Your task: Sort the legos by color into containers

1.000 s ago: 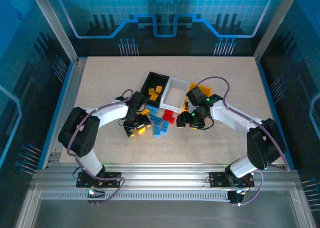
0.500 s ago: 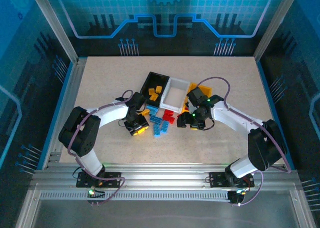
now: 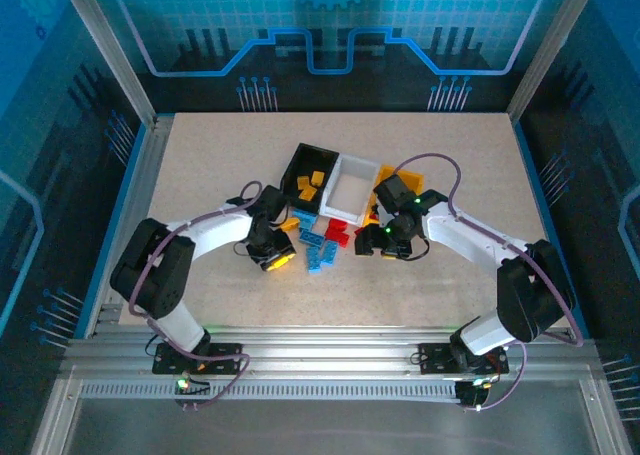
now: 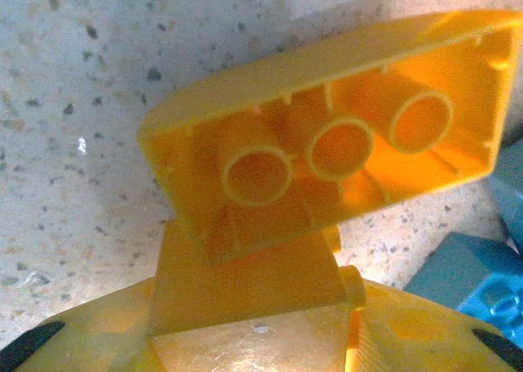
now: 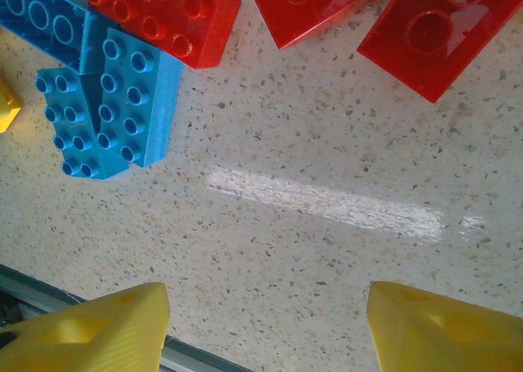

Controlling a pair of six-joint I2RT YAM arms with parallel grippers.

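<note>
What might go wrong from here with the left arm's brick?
The orange-yellow brick sits tilted in the left claw, seemingly pinched near one edge, so it may twist loose on the way to the black bin. A blue brick lies beside it and may get nudged. The right claw hangs open by the loose bricks, so the arms could crowd each other.

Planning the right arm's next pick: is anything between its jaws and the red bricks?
Nothing visible. The right gripper is open, with only bare table between its jaws and the red bricks; the blue bricks sit off to one side.
</note>
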